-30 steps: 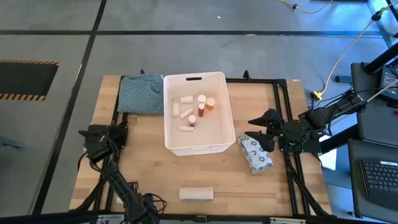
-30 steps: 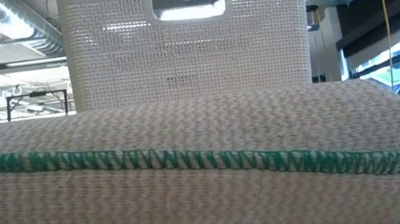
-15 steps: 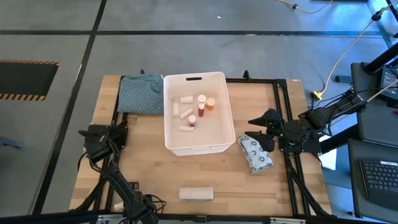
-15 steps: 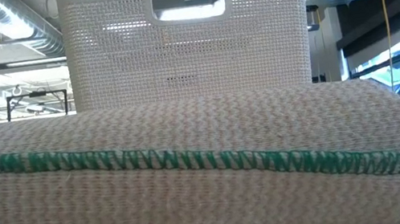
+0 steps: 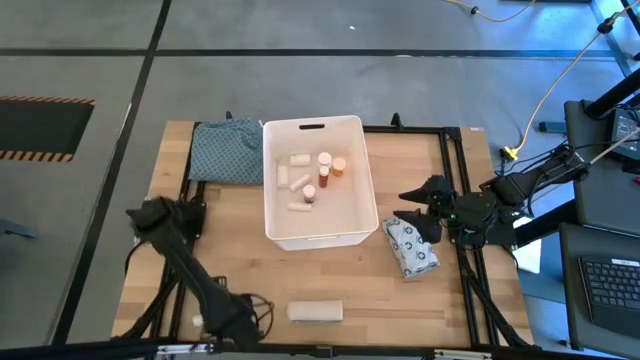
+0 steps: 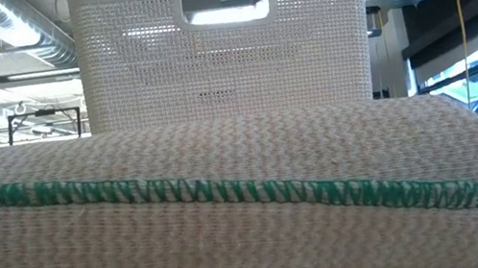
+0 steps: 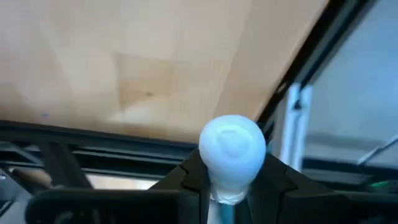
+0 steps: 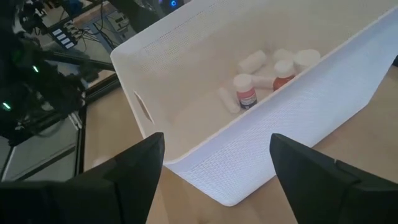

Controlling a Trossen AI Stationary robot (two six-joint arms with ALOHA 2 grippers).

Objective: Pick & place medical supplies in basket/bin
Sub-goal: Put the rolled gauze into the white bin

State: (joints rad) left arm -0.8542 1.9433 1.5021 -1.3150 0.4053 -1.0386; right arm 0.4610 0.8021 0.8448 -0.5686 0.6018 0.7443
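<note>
Wooden table (image 5: pixel 230 250) with a black frame around it. White bin (image 5: pixel 355 180) sits mid-table, handle slot at the far short end; in the low view its mesh wall (image 6: pixel 225 49) rises behind the beige roll. Inside the bin: white rolls (image 5: pixel 298 160), a red bottle (image 5: pixel 323 172), an orange bottle (image 5: pixel 339 166) and a white tube (image 5: pixel 298 206), also seen in the right wrist view, bottle (image 8: pixel 246 90) next to a small roll (image 8: pixel 252 61). Teal patterned cloth (image 5: pixel 226 151) lies touching the bin's left wall at the far left corner of the table. Grey-patterned packet (image 5: pixel 411 246) lies just beside the bin's near right corner, under the right gripper. Beige roll (image 5: pixel 315 311) lies on its side near the table's front edge, well apart from the bin; it fills the low view, green stitching (image 6: pixel 230 194) along it. Right gripper (image 5: pixel 422 212) hovers at the bin's right side over the packet, fingers (image 8: pixel 134 171) spread wide, nothing between them. Left gripper (image 5: pixel 208 320) is low at the front left edge, near the beige roll but apart from it; its jaws are partly closed around a small white round-ended tube (image 7: pixel 232 149), seen end-on between the fingers in the left wrist view.
</note>
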